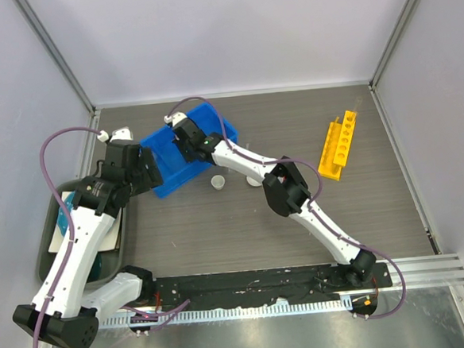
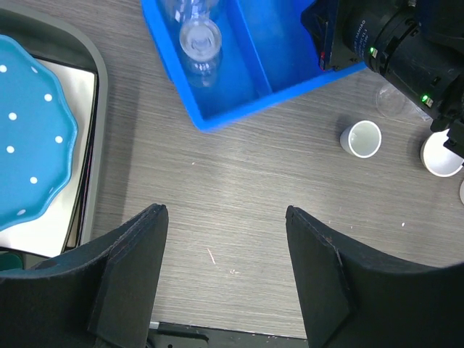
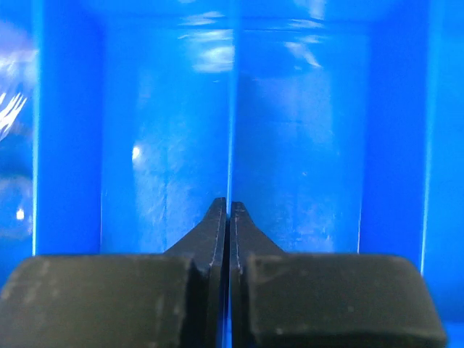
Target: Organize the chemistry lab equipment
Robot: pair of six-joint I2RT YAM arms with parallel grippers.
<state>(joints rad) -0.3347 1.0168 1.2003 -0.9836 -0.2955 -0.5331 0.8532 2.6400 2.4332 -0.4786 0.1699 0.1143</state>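
Left gripper (image 2: 225,279) hangs spread over the table (image 2: 239,181) at bottom of frame, holding nothing — prob just parked out of the way. Past it, mid right, a small white cup (image 2: 360,138) and white dish (image 2: 441,154) sit loose, not sorted yet. Blue bin (image 2: 228,80) up top has a glass vial (image 2: 199,40) in its left compartment. Right gripper (image 3: 228,206) is down inside that bin, fingers pinched on its thin divider wall — to shift the bin, I'd guess. Yellow rack (image 1: 337,144): far right, well apart.
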